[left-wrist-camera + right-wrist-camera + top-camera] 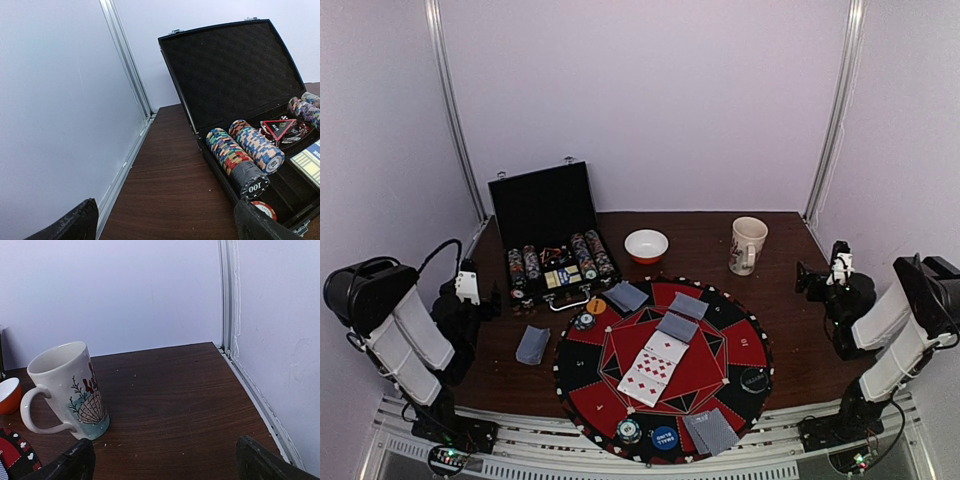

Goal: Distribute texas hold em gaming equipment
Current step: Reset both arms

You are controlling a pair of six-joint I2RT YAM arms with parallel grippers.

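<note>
Cards [656,368] on mat [745,345] — well apart from left gripper [165,216] and right gripper [164,451].

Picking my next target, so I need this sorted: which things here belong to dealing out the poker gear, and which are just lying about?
For the job: face-up cards; face-down cards; loose chips; chip stacks in the briefcase; round mat.

Just lying about: mug; bowl; the briefcase itself.
</note>
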